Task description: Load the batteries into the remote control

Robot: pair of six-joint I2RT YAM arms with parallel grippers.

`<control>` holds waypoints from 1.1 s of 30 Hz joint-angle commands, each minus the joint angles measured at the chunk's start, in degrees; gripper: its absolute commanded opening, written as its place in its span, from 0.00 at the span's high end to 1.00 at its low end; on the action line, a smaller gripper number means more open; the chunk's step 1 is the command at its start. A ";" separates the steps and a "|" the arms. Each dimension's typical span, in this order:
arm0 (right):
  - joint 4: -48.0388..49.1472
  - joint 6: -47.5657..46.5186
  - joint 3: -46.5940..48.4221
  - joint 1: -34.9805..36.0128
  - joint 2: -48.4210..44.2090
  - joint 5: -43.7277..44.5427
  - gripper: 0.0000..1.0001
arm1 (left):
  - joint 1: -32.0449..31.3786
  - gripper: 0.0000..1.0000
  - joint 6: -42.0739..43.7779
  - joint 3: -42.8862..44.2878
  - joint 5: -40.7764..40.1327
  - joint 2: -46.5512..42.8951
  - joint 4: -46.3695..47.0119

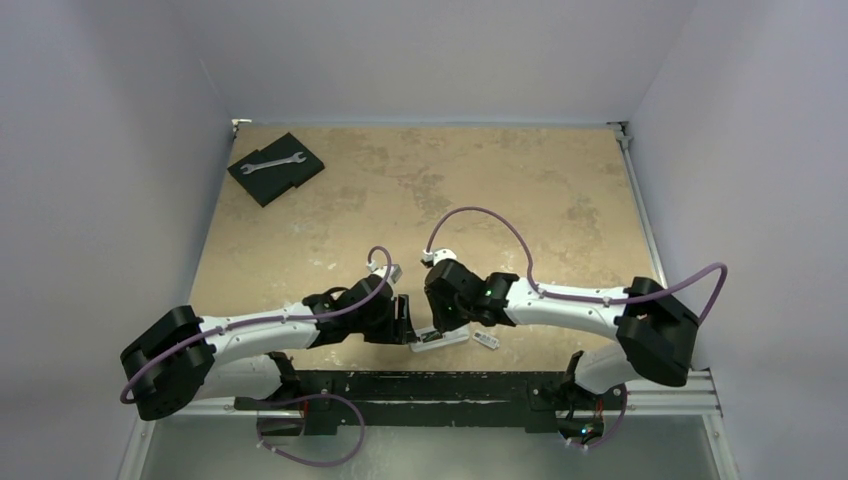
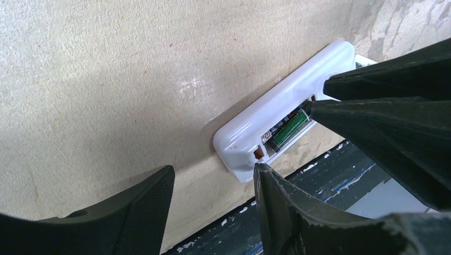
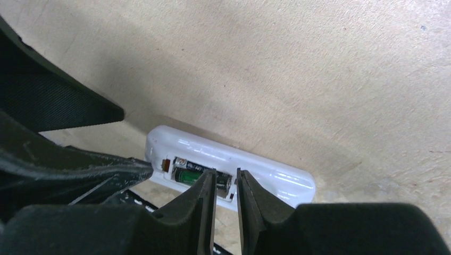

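Currently: remote control (image 1: 440, 338) at lower centre of overhead frame, by near edge of table (image 1: 330, 200), back up, bay open. Green-and-black battery (image 3: 191, 174) lying in bay. Right gripper (image 3: 226, 178) narrowed, tips at battery; pinching or merely pressing, cannot tell. Left gripper (image 2: 213, 170) half-spread, holding nothing, one finger against remote's end. Probably light, slick, prone to skid; best braced endwise. Battery smooth; take across barrel.

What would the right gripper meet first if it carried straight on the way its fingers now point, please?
Most likely the battery lying in the remote control's open bay, just beyond the right gripper; depth is unclear.
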 commanded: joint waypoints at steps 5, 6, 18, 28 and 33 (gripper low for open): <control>-0.79 -0.94 -0.29 0.99 -2.59 0.13 0.73 | -0.39 0.44 -0.09 -0.68 -0.77 -0.84 0.69; -0.75 -0.94 -0.30 1.05 -2.38 -0.03 0.72 | -0.39 0.44 -0.05 -0.73 -0.76 -0.91 0.74; -0.81 -0.78 0.24 1.77 -0.43 0.02 0.73 | -0.39 0.44 -0.08 -0.92 -0.77 -1.47 0.55; -1.49 -1.03 0.46 2.11 -0.02 -0.90 0.74 | -0.39 0.44 0.23 -0.85 -0.68 -1.39 0.62; -2.22 -1.21 -0.25 2.51 -0.76 -2.17 0.76 | -0.39 0.44 0.37 -0.86 -0.50 -1.01 0.88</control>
